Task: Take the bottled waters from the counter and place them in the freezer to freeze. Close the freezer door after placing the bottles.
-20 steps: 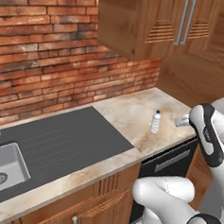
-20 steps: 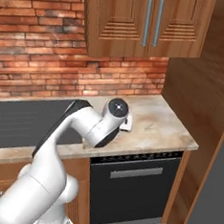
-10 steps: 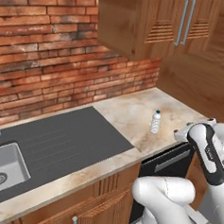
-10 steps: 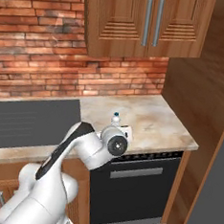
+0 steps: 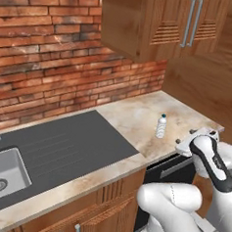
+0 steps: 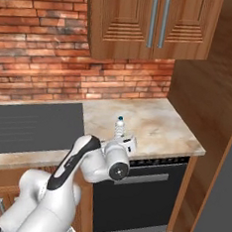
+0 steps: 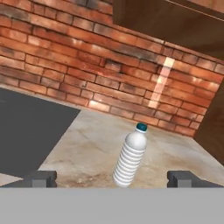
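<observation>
Centre frame of the hand view: clear ribbed bottle (image 7: pixel 130 159) upright on the counter (image 7: pixel 87 148), framed between the gripper (image 7: pixel 113 178) fingertips, jaws spread wide, apparently aligned for a side grasp.

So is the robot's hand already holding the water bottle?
No, the gripper is wide open, and the bottle stands upright on the counter ahead of its fingertips, untouched.
</observation>
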Controlling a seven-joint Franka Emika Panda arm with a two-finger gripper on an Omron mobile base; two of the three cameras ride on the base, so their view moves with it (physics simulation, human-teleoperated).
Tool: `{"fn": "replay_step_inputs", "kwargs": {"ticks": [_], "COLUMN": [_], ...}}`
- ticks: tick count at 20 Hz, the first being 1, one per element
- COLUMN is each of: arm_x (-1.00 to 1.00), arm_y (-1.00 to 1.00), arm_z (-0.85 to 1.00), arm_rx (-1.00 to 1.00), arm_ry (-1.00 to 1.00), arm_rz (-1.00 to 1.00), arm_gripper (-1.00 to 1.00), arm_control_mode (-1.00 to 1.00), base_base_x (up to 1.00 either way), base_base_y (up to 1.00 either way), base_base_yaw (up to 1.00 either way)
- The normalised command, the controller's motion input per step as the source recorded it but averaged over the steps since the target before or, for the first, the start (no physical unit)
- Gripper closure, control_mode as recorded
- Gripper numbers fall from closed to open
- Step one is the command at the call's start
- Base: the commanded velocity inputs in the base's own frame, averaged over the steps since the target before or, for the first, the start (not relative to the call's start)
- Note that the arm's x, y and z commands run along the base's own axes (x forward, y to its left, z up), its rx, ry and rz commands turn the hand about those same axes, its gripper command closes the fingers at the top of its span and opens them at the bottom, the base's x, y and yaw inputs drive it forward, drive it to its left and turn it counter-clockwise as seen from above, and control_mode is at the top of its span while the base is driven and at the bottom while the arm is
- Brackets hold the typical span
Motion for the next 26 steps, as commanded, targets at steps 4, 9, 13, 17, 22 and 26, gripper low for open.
{"fn": "replay_step_inputs", "kwargs": {"ticks": [4, 9, 13, 17, 22, 26], "arm_x": [0.08, 0.15, 0.26, 0.51, 0.23, 0.34], "arm_y": [-0.01, -0.06, 0.00, 0.00, 0.02, 0.02], "arm_z": [0.00, 0.00, -0.13, -0.12, -0.11, -0.07], "arm_rx": [0.00, 0.06, 0.00, 0.02, 0.02, 0.01], "arm_ry": [0.01, 0.19, 0.02, 0.00, -0.01, 0.00], "arm_rz": [0.01, 0.00, 0.00, 0.00, 0.00, 0.00], "arm_gripper": [-1.00, -1.00, -1.00, -1.00, -1.00, -1.00], "arm_control_mode": [-1.00, -1.00, -1.00, -1.00, -1.00, -1.00], "base_base_x": [0.00, 0.00, 0.00, 0.00, 0.00, 0.00], "base_base_y": [0.00, 0.00, 0.00, 0.00, 0.00, 0.00], "base_base_yaw": [0.00, 0.00, 0.00, 0.00, 0.00, 0.00]}}
